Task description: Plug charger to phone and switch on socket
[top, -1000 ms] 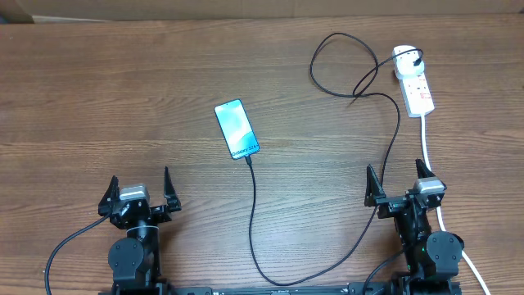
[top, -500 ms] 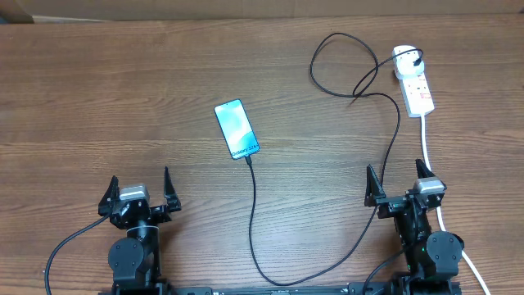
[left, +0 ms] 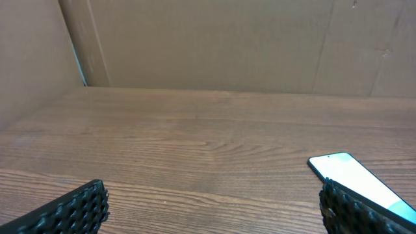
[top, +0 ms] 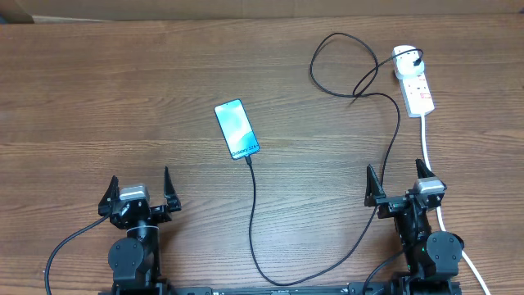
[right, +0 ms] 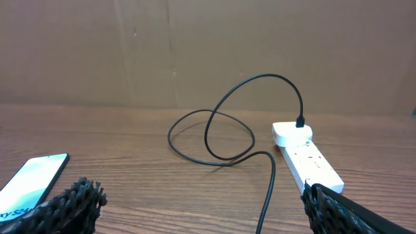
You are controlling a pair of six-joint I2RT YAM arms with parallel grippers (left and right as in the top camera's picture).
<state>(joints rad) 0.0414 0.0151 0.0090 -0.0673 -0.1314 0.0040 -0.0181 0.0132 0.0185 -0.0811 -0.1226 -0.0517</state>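
The phone (top: 237, 129) lies face up with its screen lit near the middle of the wooden table (top: 98, 98), tilted slightly, its near end toward the robot. The charger (top: 254, 221) meets that near end; from the overhead view the connector appears seated, though the joint is too small to be sure. From there the cable runs toward the near edge, curves right, climbs past the right gripper (top: 399, 186), loops at the far right and ends at a black plug in the far end of the socket (top: 413, 79).

The left gripper (top: 137, 190) sits at the near left with its fingers spread and nothing between them; the phone is farther away and to its right, showing at the right edge of the left wrist view. The right gripper is likewise spread and empty at the near right. The socket lies beyond it, slightly right, with its white cord (top: 429, 147) running back beside the gripper.
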